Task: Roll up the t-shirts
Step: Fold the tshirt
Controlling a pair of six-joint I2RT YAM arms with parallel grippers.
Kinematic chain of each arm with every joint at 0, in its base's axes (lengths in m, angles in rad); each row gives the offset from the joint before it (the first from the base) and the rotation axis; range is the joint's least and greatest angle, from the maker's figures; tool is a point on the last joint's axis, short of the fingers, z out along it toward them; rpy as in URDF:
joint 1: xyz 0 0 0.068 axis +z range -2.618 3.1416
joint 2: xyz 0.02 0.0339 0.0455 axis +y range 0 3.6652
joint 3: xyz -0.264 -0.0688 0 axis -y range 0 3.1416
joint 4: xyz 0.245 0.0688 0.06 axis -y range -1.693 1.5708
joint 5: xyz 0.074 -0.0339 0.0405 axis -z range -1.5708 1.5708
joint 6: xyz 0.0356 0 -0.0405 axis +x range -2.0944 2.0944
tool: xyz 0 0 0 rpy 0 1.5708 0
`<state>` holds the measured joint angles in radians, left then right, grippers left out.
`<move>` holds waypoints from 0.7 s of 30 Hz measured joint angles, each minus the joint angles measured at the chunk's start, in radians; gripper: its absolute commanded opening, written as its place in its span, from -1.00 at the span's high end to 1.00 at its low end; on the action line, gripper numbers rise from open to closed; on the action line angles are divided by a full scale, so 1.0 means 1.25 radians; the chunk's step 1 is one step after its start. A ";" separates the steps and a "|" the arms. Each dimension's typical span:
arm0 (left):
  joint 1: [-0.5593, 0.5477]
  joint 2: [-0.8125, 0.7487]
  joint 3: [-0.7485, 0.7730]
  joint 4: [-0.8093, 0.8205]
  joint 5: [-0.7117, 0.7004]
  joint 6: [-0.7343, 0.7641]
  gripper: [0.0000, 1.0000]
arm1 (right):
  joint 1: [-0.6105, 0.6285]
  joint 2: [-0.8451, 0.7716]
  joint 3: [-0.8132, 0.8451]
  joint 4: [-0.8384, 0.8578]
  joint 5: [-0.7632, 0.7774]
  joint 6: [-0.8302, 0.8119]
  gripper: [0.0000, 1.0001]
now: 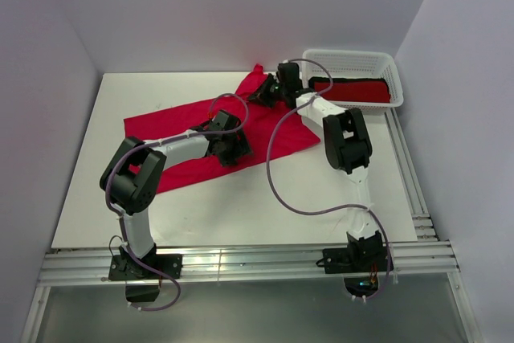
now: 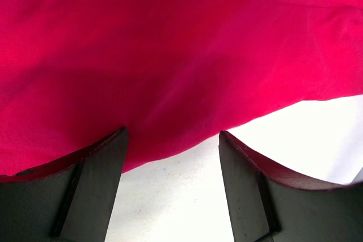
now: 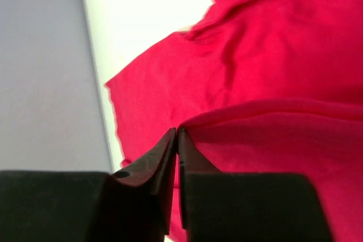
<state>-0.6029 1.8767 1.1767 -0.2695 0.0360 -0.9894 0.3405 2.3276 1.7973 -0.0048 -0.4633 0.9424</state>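
A bright red t-shirt [image 1: 161,128] lies spread across the white table [image 1: 241,206]. My left gripper [image 1: 233,150] is low over its near middle part. In the left wrist view the gripper [image 2: 173,134] is open, and the shirt's hem [image 2: 181,55] runs just ahead of the fingertips, with bare table between the jaws. My right gripper [image 1: 259,95] is at the shirt's far edge. In the right wrist view it [image 3: 177,130] is shut, pinching a raised fold of the shirt [image 3: 272,72]. A second red t-shirt [image 1: 361,91] lies rolled in the basket.
A white lattice basket [image 1: 353,57] stands at the back right, with a black cloth [image 1: 353,79] behind the red roll. Grey walls close in the table at the left, back and right. Aluminium rails [image 1: 241,263] run along the near edge.
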 measured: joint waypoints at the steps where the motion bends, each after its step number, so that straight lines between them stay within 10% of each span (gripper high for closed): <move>1: 0.000 0.000 0.000 0.000 0.000 0.000 -0.44 | 0.001 0.009 0.009 0.005 -0.013 -0.005 0.70; 4: 0.000 0.000 0.000 0.000 0.000 -0.001 -0.44 | 0.003 0.037 0.045 0.013 -0.053 -0.020 0.76; 7: 0.000 0.000 0.000 0.000 -0.001 -0.002 -0.44 | 0.003 0.060 0.083 0.012 -0.091 -0.033 -0.05; 14: -0.005 -0.001 0.001 -0.005 -0.007 -0.013 -0.46 | -0.002 0.070 0.114 0.010 -0.130 -0.085 -0.10; 21: 0.005 -0.013 0.085 -0.176 -0.007 -0.004 -0.58 | -0.055 -0.241 -0.199 -0.112 -0.026 -0.166 -0.33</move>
<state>-0.5968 1.8610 1.2835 -0.4900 0.0269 -0.9939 0.2722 2.0266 1.5486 -0.1452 -0.4957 0.7349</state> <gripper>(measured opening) 0.773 0.625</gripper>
